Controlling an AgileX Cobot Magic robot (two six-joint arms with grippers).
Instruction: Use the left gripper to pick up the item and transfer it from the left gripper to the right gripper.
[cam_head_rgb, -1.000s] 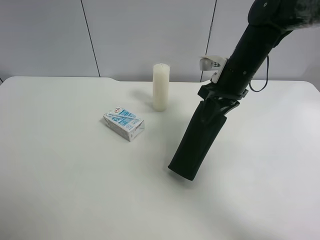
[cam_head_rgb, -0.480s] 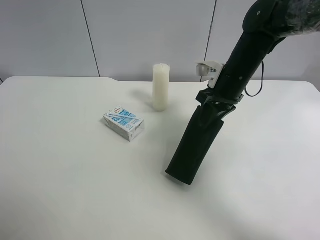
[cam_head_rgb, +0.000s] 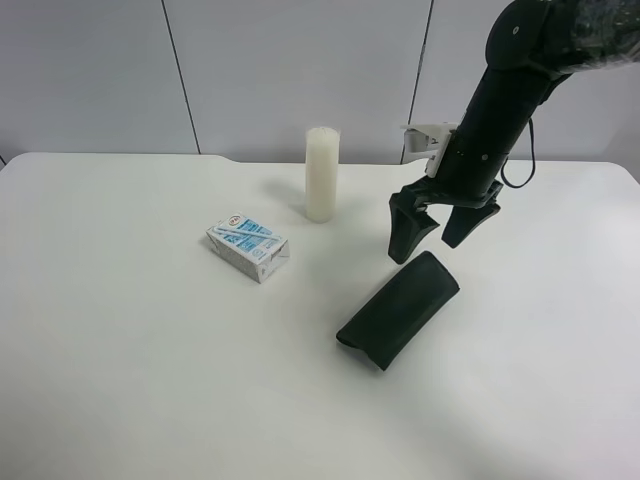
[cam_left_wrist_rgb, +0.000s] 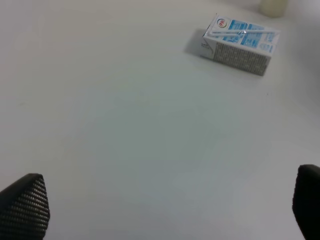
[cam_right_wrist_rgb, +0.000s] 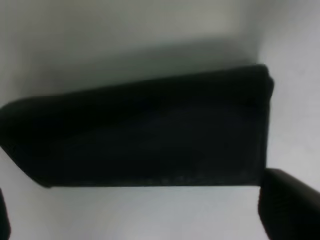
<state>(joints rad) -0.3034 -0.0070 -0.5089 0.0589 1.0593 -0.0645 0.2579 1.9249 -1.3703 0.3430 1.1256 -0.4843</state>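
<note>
White tabletop (cam_head_rgb: 130, 360) lies before you, with a grey panelled wall (cam_head_rgb: 90, 70) behind. Your right gripper (cam_head_rgb: 428, 243), black on a black arm (cam_head_rgb: 500, 90) with a white plastic bracket (cam_head_rgb: 425, 135), reaches down from the exterior high view's upper right, jaws spread wide and empty. Just beneath its tips, the flat, oblong, very dark green soft pouch (cam_head_rgb: 398, 309) lies on the table. Your left gripper (cam_left_wrist_rgb: 165, 210) hovers above the tabletop, jaws likewise spread, gripping nothing. Farther out you see the small blue-white carton (cam_head_rgb: 249, 246) lying flat and, near it, the upright white pillar candle (cam_head_rgb: 321, 174).
</note>
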